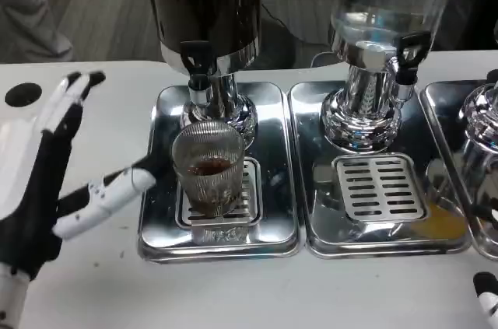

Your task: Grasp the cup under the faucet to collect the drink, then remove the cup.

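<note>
Cup (208, 169) sits upright on the slotted grate (247, 193) of the left steel tray (268, 103), right below the black faucet (197, 61) of the dark drink dispenser (206, 2). Ribbed clear glass, a little brown drink at the bottom.

Left hand (47, 181) is near the desk's (101, 274) left edge, just beside the tray's left rim. Fingers (74, 92) spread apart and pointing toward the far edge, holding nothing. One white finger reaches sideways toward the cup, tip at the tray rim; can't tell if it touches the rim. Not touching the cup.

Right hand (488, 298): only a sliver at the near right corner of the desk, can't tell how its fingers sit.

Middle tray (303, 166) carries a second dispenser (381, 2) with a clear tank, its own grate beneath. A third tray (436, 107) is at the right edge, with an orange puddle (445, 224) by the middle tray's right rim.
</note>
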